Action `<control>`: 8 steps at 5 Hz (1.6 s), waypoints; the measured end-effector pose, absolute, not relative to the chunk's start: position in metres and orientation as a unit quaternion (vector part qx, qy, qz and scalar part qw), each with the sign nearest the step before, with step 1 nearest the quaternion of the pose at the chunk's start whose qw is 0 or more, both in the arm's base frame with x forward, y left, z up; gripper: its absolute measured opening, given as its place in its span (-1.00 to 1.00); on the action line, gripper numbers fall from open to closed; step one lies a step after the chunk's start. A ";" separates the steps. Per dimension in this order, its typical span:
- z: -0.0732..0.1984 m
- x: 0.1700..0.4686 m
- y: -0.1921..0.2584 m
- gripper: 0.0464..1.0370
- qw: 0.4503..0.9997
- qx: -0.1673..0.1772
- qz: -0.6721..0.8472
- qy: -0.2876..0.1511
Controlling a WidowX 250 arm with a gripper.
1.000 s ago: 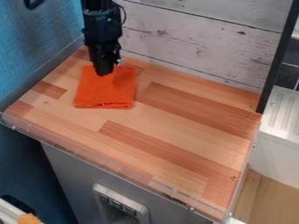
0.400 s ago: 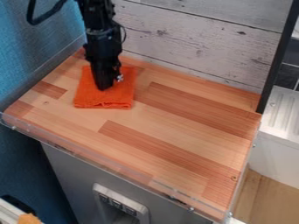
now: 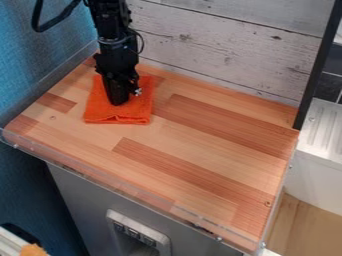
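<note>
- Grey cabinet front (image 3: 80,200) at the bottom, with a pale panel (image 3: 120,217) set into it.
- Clear edging (image 3: 100,180) along the near side of the striped wooden worktop (image 3: 200,145).
- Orange cloth (image 3: 100,112), lying flat on the worktop's far left part, its near edge slightly uneven.
- Black gripper (image 3: 118,101) pointing down over the middle of the cloth; I cannot tell how far it is open, or whether it has hold of the fabric.
- White ribbed surface (image 3: 324,130) to the right, beyond a black post (image 3: 318,65).
- Whitish plank wall (image 3: 227,50) behind, blue wall (image 3: 40,75) at left.
</note>
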State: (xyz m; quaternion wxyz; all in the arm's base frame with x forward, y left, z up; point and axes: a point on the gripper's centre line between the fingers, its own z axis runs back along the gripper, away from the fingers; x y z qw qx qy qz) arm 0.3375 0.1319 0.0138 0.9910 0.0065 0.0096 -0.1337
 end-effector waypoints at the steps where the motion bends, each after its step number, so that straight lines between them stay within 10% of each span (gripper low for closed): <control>1: 0.017 0.334 0.125 -0.12 0.994 0.004 -0.110 0.021; 3: 0.044 0.316 0.108 0.93 0.998 0.008 -0.061 0.006; 8: 0.095 0.282 0.072 0.92 1.000 -0.002 0.005 0.007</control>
